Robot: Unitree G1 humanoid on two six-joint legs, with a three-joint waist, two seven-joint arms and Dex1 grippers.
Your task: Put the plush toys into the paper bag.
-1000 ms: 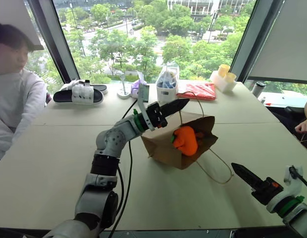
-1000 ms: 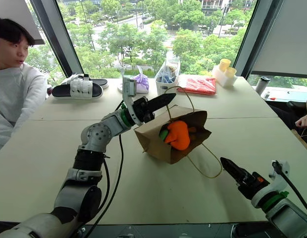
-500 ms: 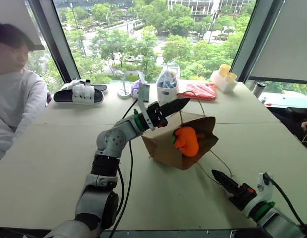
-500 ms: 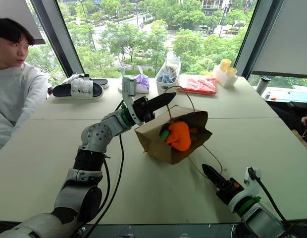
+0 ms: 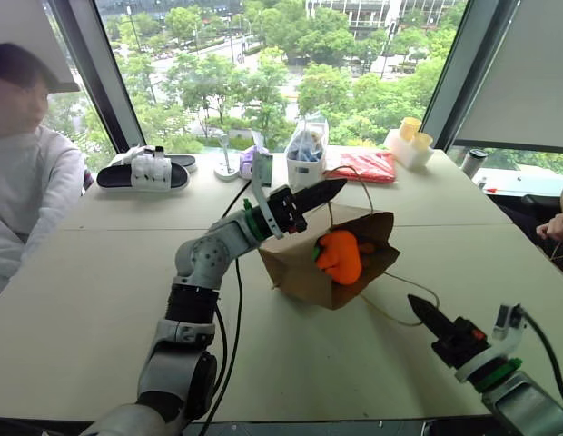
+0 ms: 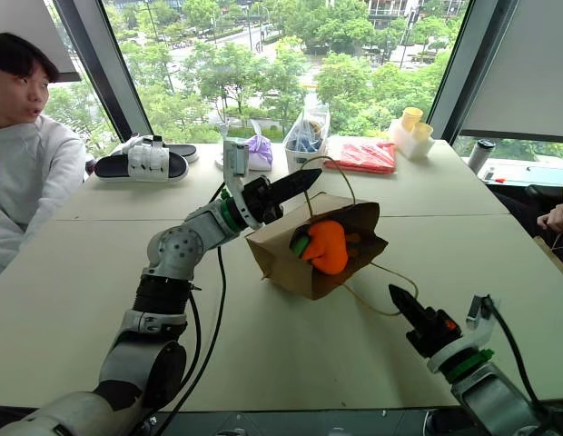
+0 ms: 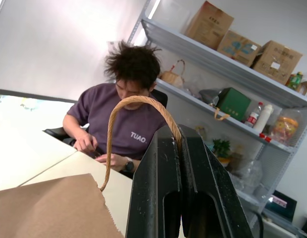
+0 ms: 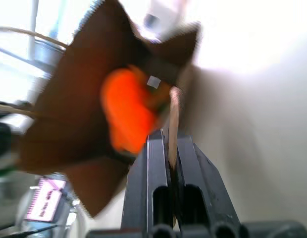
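Holding 1 cord handle clamped in its jaws, the left gripper (image 5: 329, 189) props the paper bag (image 5: 304, 263) on the surface with the orange plush toy (image 5: 339, 257) at its mouth, while the right gripper (image 5: 420, 315), jaws clamped on the other handle (image 5: 418, 292), should lift gently to widen the opening without tipping it.

Left arm (image 5: 204, 263): grey and black segments, green wrist ring, black cable alongside. Left gripper (image 5: 340, 187): two black tapered fingers. Right gripper (image 5: 416, 308): black, orange marking, white wrist, green ring.
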